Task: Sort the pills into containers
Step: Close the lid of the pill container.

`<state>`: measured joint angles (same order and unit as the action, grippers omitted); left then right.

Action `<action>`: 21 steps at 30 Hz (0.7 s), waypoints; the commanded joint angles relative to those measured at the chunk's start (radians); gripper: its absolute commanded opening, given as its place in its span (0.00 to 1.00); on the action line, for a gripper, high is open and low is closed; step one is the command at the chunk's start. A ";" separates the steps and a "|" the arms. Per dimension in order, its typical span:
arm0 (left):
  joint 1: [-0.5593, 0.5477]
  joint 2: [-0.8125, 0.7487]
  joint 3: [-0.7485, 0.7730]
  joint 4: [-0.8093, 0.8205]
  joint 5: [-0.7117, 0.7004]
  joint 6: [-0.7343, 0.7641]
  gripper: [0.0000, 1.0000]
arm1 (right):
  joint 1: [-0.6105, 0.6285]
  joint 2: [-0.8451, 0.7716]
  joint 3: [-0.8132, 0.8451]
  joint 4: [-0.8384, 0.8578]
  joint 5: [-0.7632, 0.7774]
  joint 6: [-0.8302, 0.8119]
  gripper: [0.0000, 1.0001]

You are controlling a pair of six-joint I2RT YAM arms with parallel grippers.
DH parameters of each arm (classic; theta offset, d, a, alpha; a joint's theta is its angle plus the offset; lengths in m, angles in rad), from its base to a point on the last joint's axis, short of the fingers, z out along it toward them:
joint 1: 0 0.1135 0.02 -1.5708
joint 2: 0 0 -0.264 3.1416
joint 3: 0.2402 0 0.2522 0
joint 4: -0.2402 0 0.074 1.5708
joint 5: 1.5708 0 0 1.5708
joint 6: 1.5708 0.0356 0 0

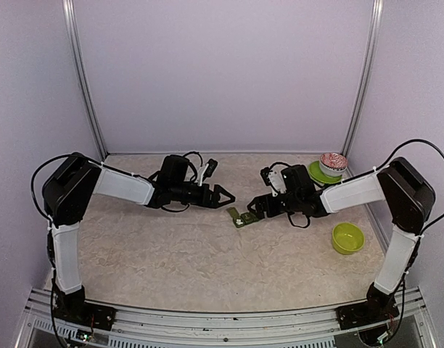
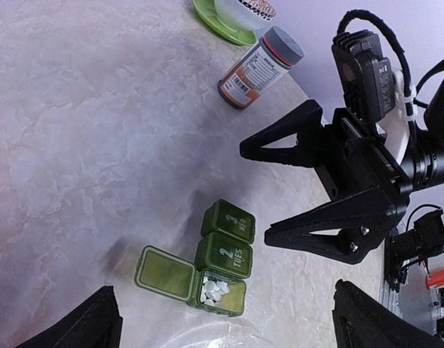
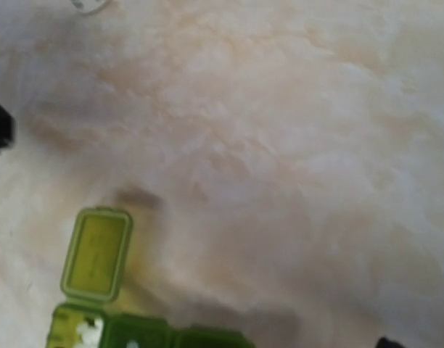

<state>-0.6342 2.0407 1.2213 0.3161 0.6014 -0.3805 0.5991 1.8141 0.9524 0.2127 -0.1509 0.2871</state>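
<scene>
A green pill organizer (image 1: 241,217) lies mid-table between my two grippers. In the left wrist view its end compartment (image 2: 220,292) is open with several white pills inside and its lid (image 2: 165,272) folded out. The compartments marked 2 TUES (image 2: 225,254) and 3 WED (image 2: 230,220) are closed. An orange-labelled pill bottle (image 2: 260,67) stands upright beyond it. My left gripper (image 1: 229,197) is open and empty, just left of the organizer. My right gripper (image 1: 252,209) is open and empty at the organizer's right, its black fingers (image 2: 287,138) spread. The organizer (image 3: 99,322) shows blurred in the right wrist view.
A patterned bowl (image 1: 333,162) sits on a green plate (image 1: 318,174) at the back right. A lime green bowl (image 1: 347,238) stands near the right wall. The plate (image 2: 225,22) also shows in the left wrist view. Metal posts frame the back corners.
</scene>
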 commanded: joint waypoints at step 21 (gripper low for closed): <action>-0.007 0.142 0.028 0.148 0.027 -0.101 0.99 | -0.008 0.161 -0.079 0.348 -0.117 0.054 0.82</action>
<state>-0.6346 2.1578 1.2190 0.4240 0.6060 -0.4690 0.5987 1.9472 0.8879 0.5098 -0.2497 0.3206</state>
